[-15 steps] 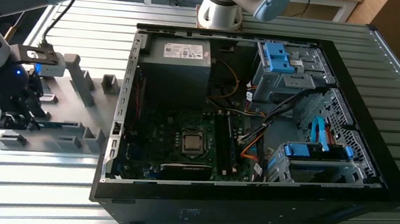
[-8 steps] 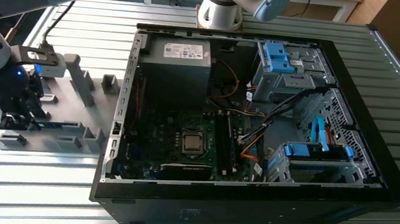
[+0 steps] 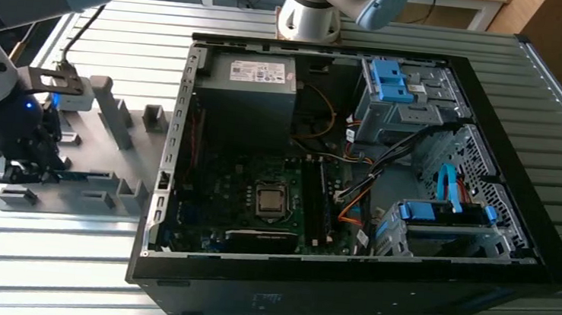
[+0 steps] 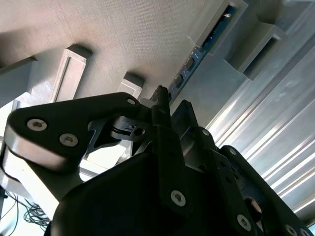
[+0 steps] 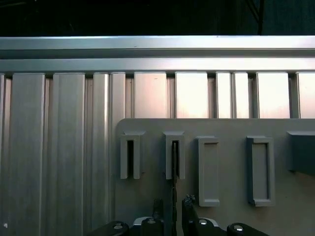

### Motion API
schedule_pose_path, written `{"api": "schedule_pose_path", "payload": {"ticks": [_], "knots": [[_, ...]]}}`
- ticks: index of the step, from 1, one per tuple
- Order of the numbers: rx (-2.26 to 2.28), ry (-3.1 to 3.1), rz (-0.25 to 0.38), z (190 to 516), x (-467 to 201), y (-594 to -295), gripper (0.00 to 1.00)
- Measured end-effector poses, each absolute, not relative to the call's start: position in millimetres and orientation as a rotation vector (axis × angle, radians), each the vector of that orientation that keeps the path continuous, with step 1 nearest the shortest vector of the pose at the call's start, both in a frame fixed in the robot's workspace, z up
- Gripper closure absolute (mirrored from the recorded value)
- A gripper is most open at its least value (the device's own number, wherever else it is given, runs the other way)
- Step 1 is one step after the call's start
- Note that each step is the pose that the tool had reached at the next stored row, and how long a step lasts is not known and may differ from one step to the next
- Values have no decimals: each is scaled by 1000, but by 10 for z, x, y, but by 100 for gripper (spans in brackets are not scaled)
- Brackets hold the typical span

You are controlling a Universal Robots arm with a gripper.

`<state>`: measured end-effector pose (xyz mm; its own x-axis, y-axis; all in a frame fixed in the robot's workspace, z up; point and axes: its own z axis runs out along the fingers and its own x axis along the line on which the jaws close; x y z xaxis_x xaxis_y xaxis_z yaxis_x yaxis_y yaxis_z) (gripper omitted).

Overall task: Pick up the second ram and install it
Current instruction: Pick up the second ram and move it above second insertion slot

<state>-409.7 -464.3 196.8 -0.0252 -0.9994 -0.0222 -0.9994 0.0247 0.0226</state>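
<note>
We find the arm lowered over a grey fixture plate (image 3: 104,201) that lies on the slatted metal bench (image 3: 49,248), towards the exterior view's left. An open computer case (image 3: 351,290) lies on its side next to the plate, towards the exterior view's right, with its motherboard (image 3: 257,194) exposed.

The claw (image 3: 23,173) sits low over the plate's near end, among the grey upright blocks.

In the first wrist view the second ram (image 5: 173,167) appears edge-on. It stands on its long edge in a slotted block (image 5: 174,156) of the plate (image 5: 147,196). From that block the board runs back between the claw (image 5: 173,204) fingers. One fingertip (image 5: 158,206) stands on each side of the board, with a narrow gap visible on both sides, so we record the fingers as apart and straddling the board, not pressed onto it.

A neighbouring slotted block (image 5: 130,156) stands just beside the occupied one.

In the second wrist view the board (image 4: 197,56) shows a blue-green edge. It runs from the claw (image 4: 172,105) along the plate (image 4: 123,39) into a further grey block. We note the board seated in the fixture on the bench (image 5: 64,147), outside the case.
</note>
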Motion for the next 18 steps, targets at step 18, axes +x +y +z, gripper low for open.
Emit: {"api": "schedule_pose_path", "payload": {"ticks": [18], "knots": [[-2193,2248,50,1931,-4096,-4631,79]]}}
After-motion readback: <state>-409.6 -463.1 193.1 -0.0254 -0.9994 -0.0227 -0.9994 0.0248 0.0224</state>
